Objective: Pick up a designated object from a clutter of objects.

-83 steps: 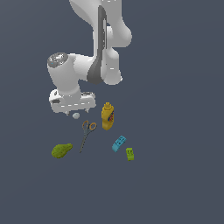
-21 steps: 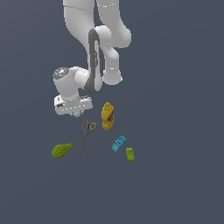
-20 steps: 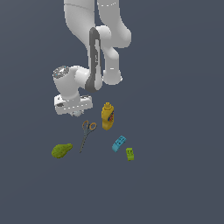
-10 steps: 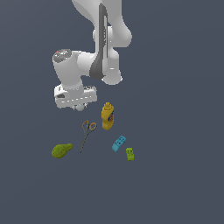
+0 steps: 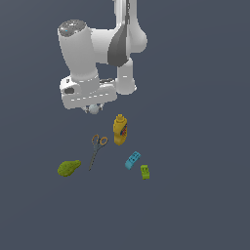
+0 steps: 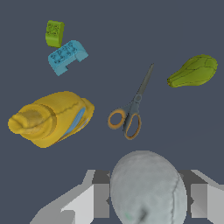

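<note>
Clamped around the pale grey ball point(image 6: 146, 188), the gripper point(image 5: 93, 108) hangs in the air well above the rest of the clutter, up and toward the exterior view's left of the yellow bottle point(image 5: 120, 130). Small, smooth and round, the ball looks light but liable to squirt sideways, so I judge the hold belongs across its widest part, with the fingers point(image 6: 94, 199) square on either side. Scissors point(image 5: 96, 149), the olive lump point(image 5: 68, 168) and two blocks lie untouched below.
</note>
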`<state>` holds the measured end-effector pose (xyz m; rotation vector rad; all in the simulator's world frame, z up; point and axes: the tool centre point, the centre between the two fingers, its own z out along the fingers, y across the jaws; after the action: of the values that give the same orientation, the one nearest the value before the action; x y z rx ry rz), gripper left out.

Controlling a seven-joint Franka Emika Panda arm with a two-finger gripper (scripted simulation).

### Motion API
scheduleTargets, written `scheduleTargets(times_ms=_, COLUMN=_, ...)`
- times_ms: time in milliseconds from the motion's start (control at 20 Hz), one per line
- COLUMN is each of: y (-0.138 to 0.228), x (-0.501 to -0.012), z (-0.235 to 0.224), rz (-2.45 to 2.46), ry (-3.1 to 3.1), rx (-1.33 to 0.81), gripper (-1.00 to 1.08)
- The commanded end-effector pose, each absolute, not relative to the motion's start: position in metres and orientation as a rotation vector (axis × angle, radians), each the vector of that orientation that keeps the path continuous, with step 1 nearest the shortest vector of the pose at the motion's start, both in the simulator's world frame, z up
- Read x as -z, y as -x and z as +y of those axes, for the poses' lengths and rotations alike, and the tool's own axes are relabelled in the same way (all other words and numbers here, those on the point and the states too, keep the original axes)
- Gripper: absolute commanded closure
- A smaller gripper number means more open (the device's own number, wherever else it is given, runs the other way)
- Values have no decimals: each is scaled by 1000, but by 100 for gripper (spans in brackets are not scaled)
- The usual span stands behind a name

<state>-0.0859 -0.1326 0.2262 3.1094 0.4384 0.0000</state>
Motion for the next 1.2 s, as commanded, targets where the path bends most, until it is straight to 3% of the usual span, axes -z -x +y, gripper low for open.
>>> scheduleTargets(times_ms=0, y=81, x=-250, z=-121, rz=438, ry=-3109, rx=1, gripper=108)
scheduleTargets(times_ms=600, y=54, x=-352, z=-75, rz=439, ry=-3110, rx=1, gripper=108)
scheduleTargets(times_ms=1150, y=41, x=-389, z=-59, rz=437, ry=-3111, rx=0, gripper=108)
